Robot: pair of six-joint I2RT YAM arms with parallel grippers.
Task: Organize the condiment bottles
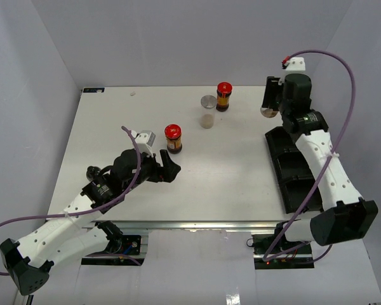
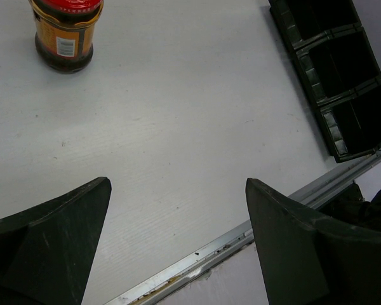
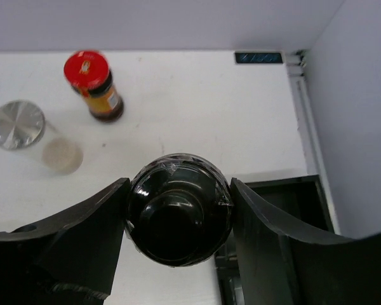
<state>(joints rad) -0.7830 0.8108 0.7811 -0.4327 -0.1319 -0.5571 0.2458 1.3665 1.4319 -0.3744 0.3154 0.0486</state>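
My right gripper (image 3: 179, 185) is shut on the black-capped clear bottle (image 3: 178, 219), both jaws pressed against its sides at the far right of the table, just beyond the tray's far end; from above only a bit of this bottle (image 1: 268, 112) shows under the gripper (image 1: 270, 101). A red-capped bottle (image 1: 223, 96) (image 3: 95, 86) and the clear bottle with a silver lid (image 1: 207, 110) (image 3: 26, 135) stand at the far middle. Another red-capped bottle (image 1: 173, 138) (image 2: 65, 35) stands mid-table. My left gripper (image 1: 168, 166) (image 2: 178, 184) is open and holds nothing, just short of that bottle.
The long black tray (image 1: 292, 171) (image 2: 343, 70) (image 3: 286, 190) with its compartments lies along the right side of the table. The table's metal front edge (image 2: 241, 232) runs close below the left fingers. White walls enclose the table on three sides.
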